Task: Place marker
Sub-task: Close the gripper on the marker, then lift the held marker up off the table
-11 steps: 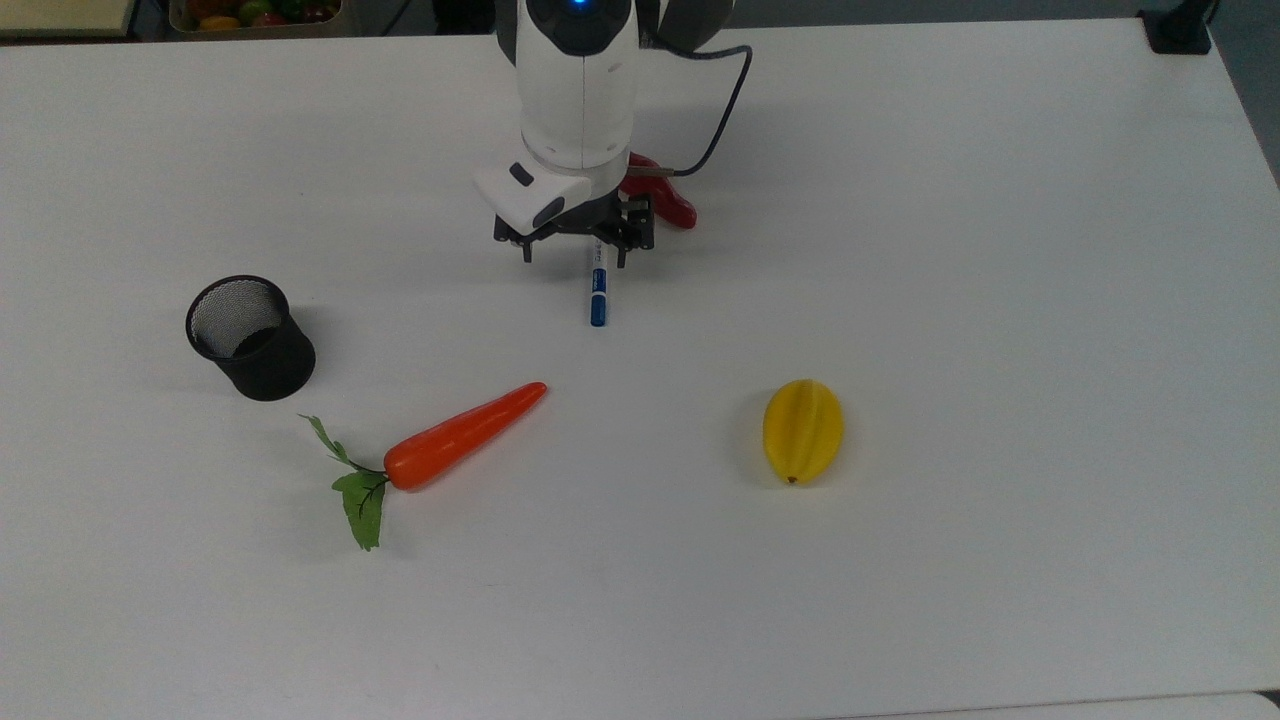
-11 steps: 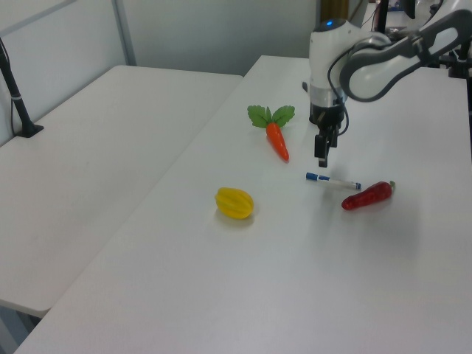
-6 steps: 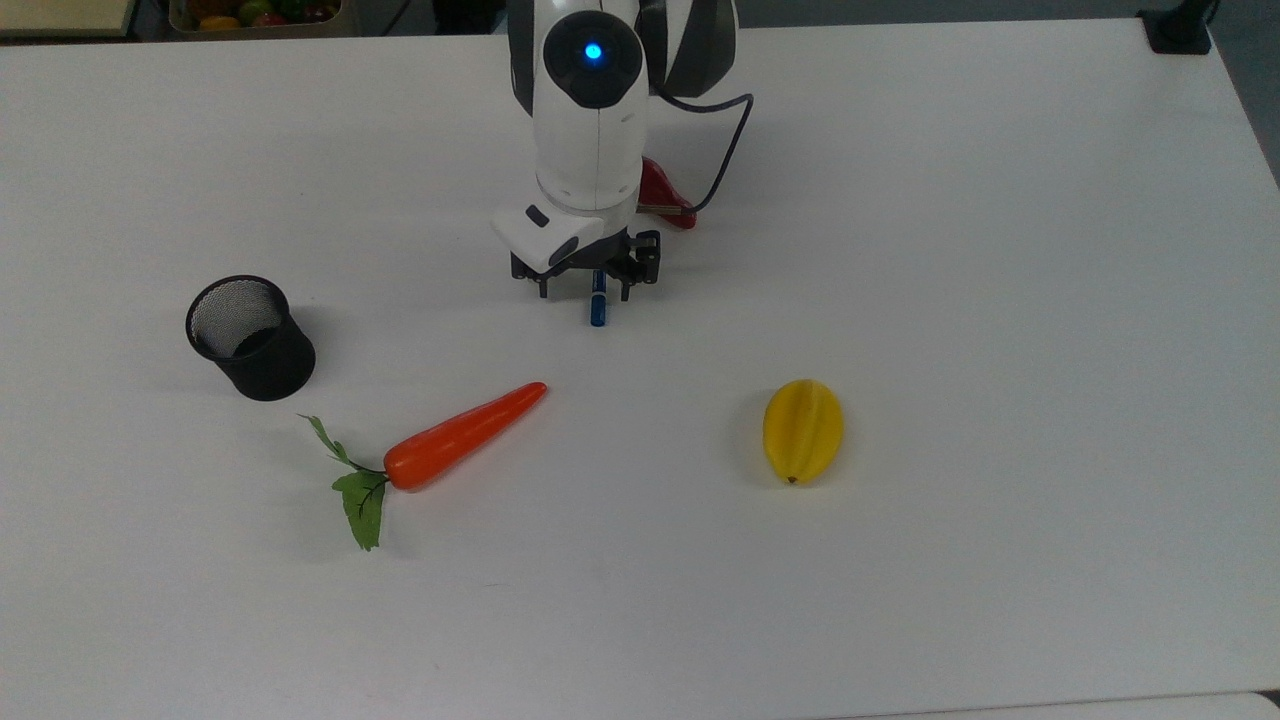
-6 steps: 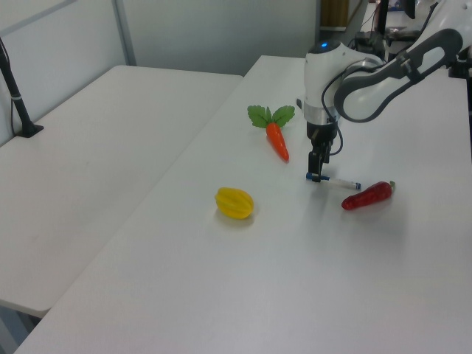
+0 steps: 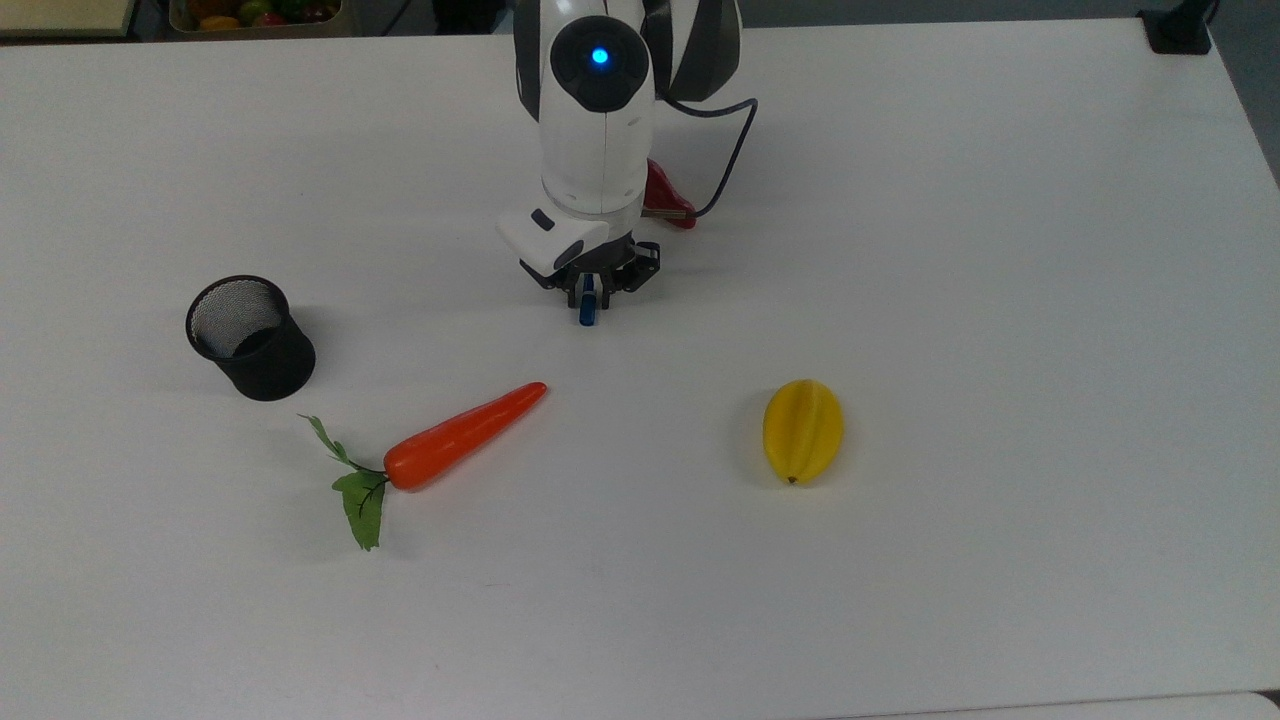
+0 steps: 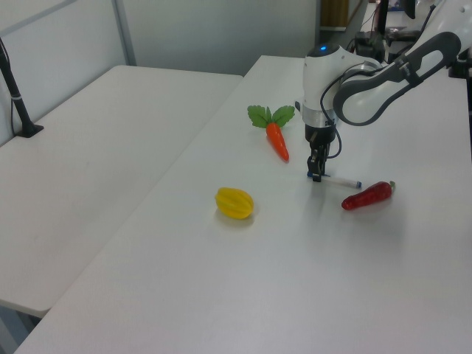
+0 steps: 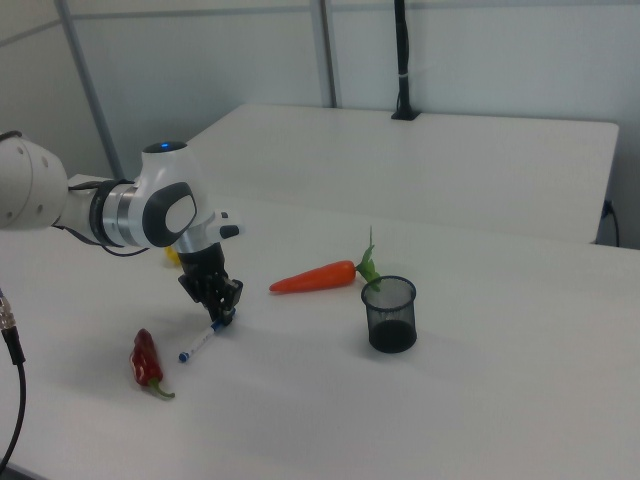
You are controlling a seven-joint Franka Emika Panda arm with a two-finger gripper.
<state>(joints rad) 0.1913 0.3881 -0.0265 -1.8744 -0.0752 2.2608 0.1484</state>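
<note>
Five loose things are sharing the white table (image 5: 1000, 250) with the arm, counting from the top view's near edge. Closest to that edge, an orange carrot (image 5: 465, 436) with green leaves is lying slantwise, and a yellow ribbed fruit (image 5: 803, 430) is sitting well apart from it toward the top view's right. A little farther in, toward the top view's left edge of the table, a black mesh cup (image 5: 250, 338) is standing upright with its mouth open.

Farther in again, around the middle of the table's width and closer to its far edge, the marker (image 5: 587, 311) is lying flat. The gripper (image 5: 589, 290) is pointing straight down onto the marker's blue cap end, and its fingers are looking drawn in against the cap on both sides, so I am reading it as gripping the marker. The marker's long axis is running near to far in the top view, cap toward the near edge. In the left view the white barrel is reaching out from the fingers toward a red chilli pepper (image 5: 665, 195) just beyond its end.

If the cup is the target, it is waiting to the top view's left and slightly nearer; held at one end, the marker may sag as it rises.

No writing on the marker is readable.
</note>
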